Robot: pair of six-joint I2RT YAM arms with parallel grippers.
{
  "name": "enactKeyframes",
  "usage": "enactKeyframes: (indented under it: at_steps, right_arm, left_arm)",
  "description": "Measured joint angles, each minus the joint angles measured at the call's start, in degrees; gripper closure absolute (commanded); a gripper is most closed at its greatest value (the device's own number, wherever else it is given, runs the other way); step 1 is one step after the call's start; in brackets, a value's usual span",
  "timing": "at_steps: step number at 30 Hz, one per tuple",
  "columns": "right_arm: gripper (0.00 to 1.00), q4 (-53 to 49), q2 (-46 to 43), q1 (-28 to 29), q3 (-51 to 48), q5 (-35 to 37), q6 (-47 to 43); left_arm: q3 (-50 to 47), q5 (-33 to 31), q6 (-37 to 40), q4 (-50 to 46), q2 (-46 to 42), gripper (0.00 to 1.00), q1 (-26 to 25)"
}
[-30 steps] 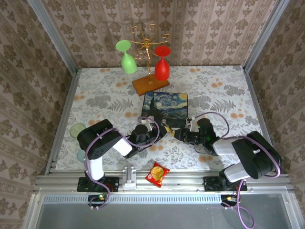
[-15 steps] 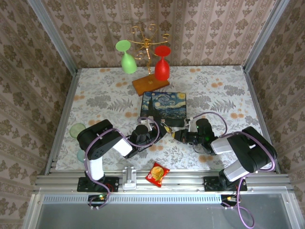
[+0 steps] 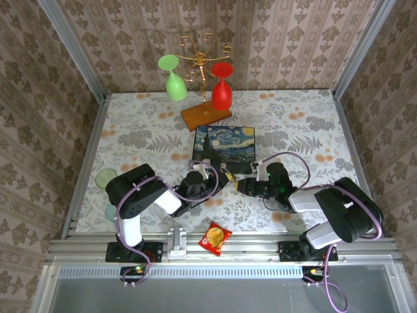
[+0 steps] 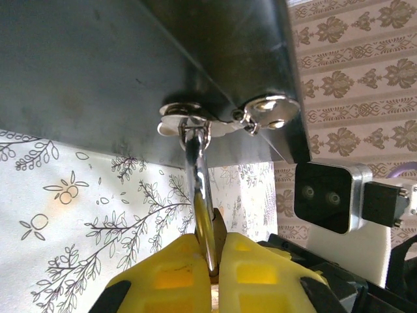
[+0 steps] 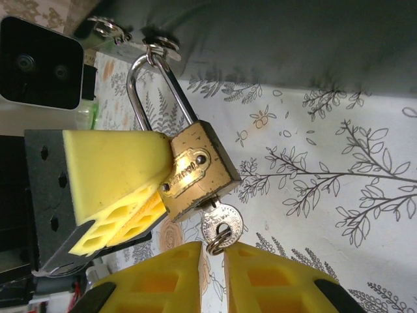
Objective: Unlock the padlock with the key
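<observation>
The right gripper (image 5: 213,261) has drawn its yellow fingers (image 5: 273,277) close together, so that they now flank the ring below the head of the key (image 5: 220,223). Whether they actually pinch the key cannot be told from here. The key already sits in the padlock (image 5: 195,171), which suggests the turn that frees the lock is the step at hand. The padlock hangs from the hasp (image 5: 155,47) on the box's near edge, its silver shackle threaded through the loop there. The left gripper (image 4: 214,261) is clamped tight on the lock, one pad flat against the brass body, bracing it for the twist. The padlock's long axis runs straight out from the box, slightly tilted, with the shackle end toward the box and the keyhole end pointing away, at the right gripper. The key continues that same line, its head farthest from the box.
</observation>
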Motion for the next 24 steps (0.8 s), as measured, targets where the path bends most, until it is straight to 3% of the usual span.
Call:
enactKeyframes:
  at_steps: [8,18,24]
  right_arm:
    - [0.79,-13.29,-6.91,3.93,2.97,9.99,-8.26]
    - [0.55,-17.35,-7.32,2.05,4.00,11.65,-10.62]
    - [0.56,-24.44,-11.45,2.84,4.02,18.21,-13.97]
  left_arm:
    - [0.02,-0.31,-0.44,0.68,-0.31,1.00,-0.37]
    - [-0.55,0.35,-0.39,0.15,-0.70,1.00,-0.13]
    - [-0.76,0.70,-0.39,-0.04,-0.74,1.00,0.13]
